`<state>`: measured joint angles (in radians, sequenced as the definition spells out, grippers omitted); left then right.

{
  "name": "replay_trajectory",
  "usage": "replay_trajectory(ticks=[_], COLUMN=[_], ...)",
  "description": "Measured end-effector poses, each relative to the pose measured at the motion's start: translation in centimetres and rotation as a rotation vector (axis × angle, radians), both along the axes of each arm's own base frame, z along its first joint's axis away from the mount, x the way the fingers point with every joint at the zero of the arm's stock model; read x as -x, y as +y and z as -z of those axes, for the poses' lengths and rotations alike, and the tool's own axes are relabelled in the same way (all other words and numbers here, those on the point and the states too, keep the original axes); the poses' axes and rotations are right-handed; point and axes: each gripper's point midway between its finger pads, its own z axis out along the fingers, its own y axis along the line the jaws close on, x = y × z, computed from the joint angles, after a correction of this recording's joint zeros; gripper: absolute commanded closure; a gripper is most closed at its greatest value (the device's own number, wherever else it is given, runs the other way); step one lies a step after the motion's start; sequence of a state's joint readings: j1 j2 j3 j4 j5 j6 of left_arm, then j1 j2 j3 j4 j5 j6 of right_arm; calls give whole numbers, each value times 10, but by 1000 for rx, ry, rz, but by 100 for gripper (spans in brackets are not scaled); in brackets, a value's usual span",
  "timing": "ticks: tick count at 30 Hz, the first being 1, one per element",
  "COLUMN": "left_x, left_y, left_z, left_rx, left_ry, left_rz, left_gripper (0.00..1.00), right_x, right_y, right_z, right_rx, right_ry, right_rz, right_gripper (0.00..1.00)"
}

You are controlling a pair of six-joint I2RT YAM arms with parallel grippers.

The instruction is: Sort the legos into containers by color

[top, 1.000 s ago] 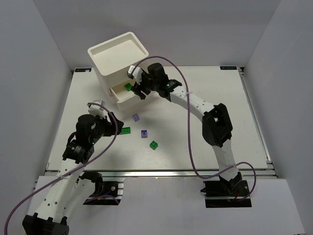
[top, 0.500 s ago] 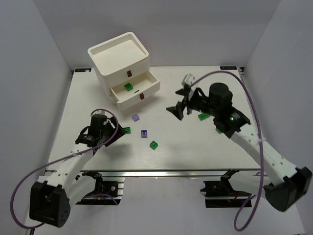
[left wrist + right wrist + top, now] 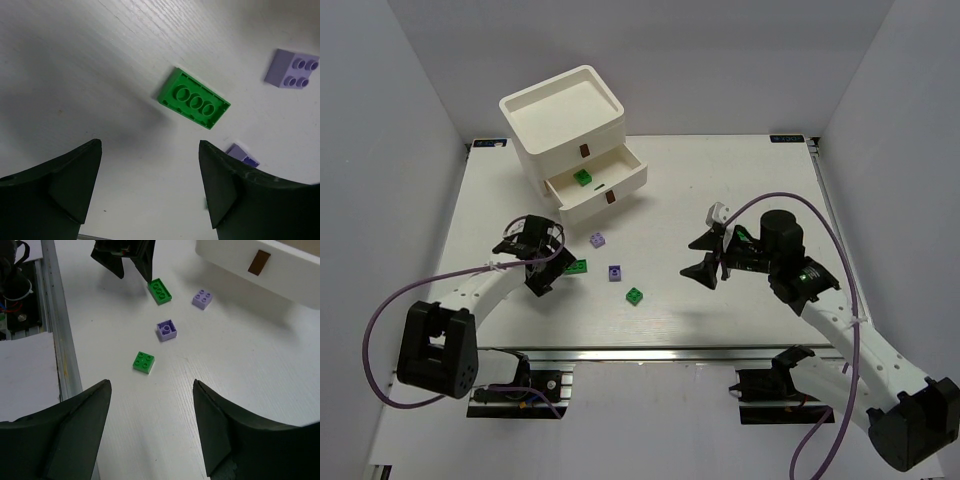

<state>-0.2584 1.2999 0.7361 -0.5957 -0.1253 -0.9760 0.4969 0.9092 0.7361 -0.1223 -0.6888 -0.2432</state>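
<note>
The white drawer unit stands at the back left with one drawer pulled out and a green lego in it. On the table lie a long green lego, two purple legos and a square green lego. My left gripper is open and empty, just left of the long green lego. My right gripper is open and empty, right of the group, with the square green lego ahead of it.
The right wrist view shows the drawer front with its brown handle, the left gripper's fingers beside the long green lego, and the table's near rail. Purple cables loop from both arms.
My right arm has pulled back from the open drawer, swinging right and then down to mid-table. My left gripper has moved lower, next to the long green lego.
</note>
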Motion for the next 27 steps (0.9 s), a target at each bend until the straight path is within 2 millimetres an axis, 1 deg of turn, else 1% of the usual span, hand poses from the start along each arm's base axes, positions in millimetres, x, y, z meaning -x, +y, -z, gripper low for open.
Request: replay_trajectory(ticks=[4, 9, 11, 13, 16, 17, 19, 23, 27], left_x=[-2, -32, -43, -49, -49, -45, -39, -34, -36], left_y=[1, -9, -13, -17, -21, -22, -23, -24, -25], left_z=[-1, -9, -7, -2, 13, 20, 25, 26, 24], left_rx=[17, 43, 50, 54, 52, 55, 56, 64, 72], left_ry=[21, 53, 79, 116, 193, 225, 260, 287, 284], left_rz=[-88, -169, -190, -206, -223, -228, -232, -247, -258], left_gripper=[12, 12, 12, 12, 12, 12, 12, 13, 17], right_x=[4, 6, 6, 5, 4, 4, 4, 3, 2], right_y=[-1, -3, -3, -4, -5, -6, -6, -7, -8], right_z=[-12, -19, -20, -21, -22, -23, -24, -25, -25], right_rx=[-27, -37, -38, -39, -39, -39, -40, -40, -39], right_ry=[-40, -66, -72, -78, -85, -87, -91, -97, -100], right_rz=[-10, -9, -6, 1, 12, 14, 17, 27, 34], right_gripper=[29, 30, 30, 31, 31, 31, 31, 31, 31])
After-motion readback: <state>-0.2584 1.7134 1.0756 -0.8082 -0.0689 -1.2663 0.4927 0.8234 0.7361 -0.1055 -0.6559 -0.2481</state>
